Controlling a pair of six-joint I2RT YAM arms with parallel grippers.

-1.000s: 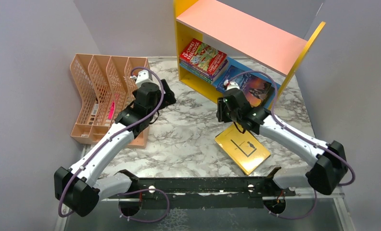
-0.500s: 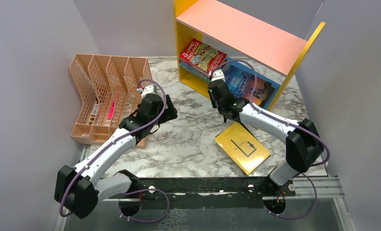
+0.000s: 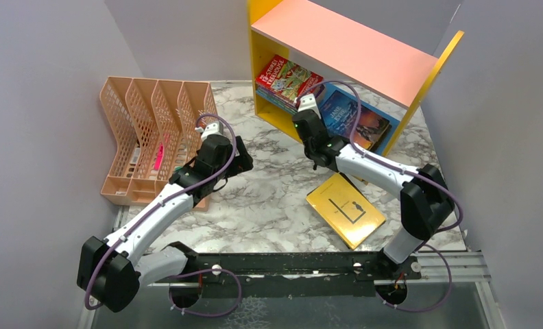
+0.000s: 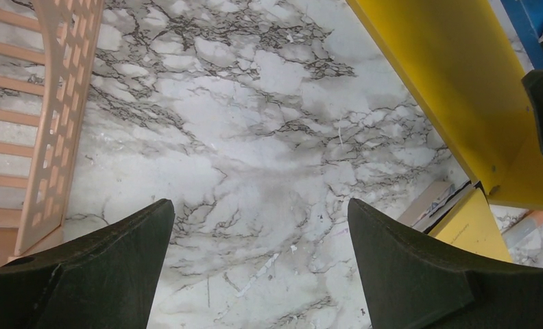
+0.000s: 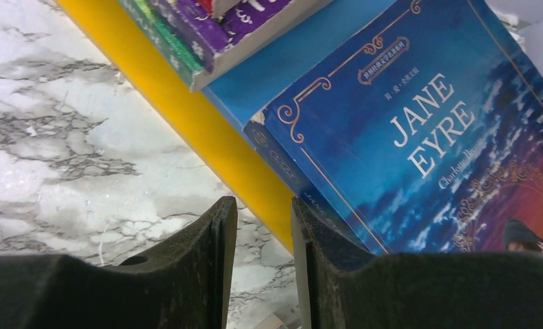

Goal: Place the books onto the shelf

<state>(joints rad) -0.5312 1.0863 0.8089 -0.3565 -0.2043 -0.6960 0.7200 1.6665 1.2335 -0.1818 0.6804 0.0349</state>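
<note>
Though overhead hides it, the right claw (image 5: 262, 219) stands narrowly parted.

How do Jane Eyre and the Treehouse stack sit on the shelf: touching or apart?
Apart. The right wrist view shows a strip of bare blue board between Jane Eyre and the Treehouse stack.

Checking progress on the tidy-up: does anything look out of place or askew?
Yes. A mustard yellow book lies flat on the marble table, not on the shelf. On the blue lower board, Jane Eyre lies crooked, its spine edge overhanging the front.
</note>
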